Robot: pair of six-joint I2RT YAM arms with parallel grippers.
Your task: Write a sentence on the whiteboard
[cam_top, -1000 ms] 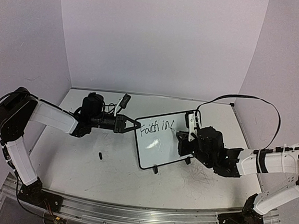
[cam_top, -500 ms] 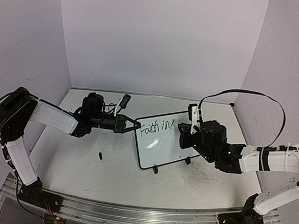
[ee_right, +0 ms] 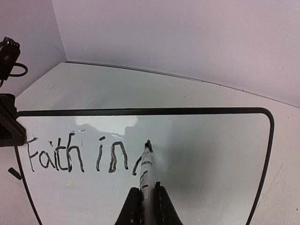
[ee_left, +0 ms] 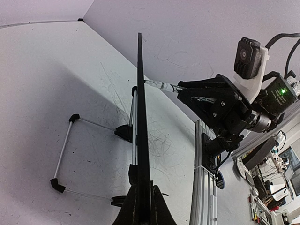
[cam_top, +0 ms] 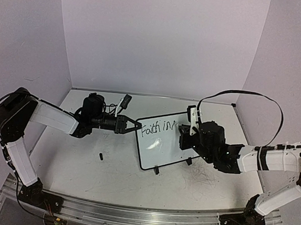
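**A:** Black marker (ee_right: 146,171), clamped hard between the fingers of the right claw (ee_right: 147,206), nose forward. Is the tip down?

**B:** It sits at the whiteboard (ee_right: 211,159), right ahead of the claw, but I cannot quite confirm contact. The sentence (ee_right: 77,157) reads "Faith in", to the left of the tip, with one short curved stroke just beside it.

**A:** So the next word is beginning. How to do it well?

**B:** I would judge light, even pressure and letters matched in size to those written. Work rightward into the bare white, then drop to a second line before the frame's right edge.

**A:** And the board giving way?

**B:** The left claw (cam_top: 132,125) is closed on the board's left edge, opposite the writing claw. The board leans on its small feet (cam_top: 156,170), so a heavy push could rock it.

**A:** Anything in the way?

**B:** Nothing between tip and board. A small black piece (cam_top: 101,156) lies on the table (cam_top: 72,158), well apart from both claws, on the left claw's side.
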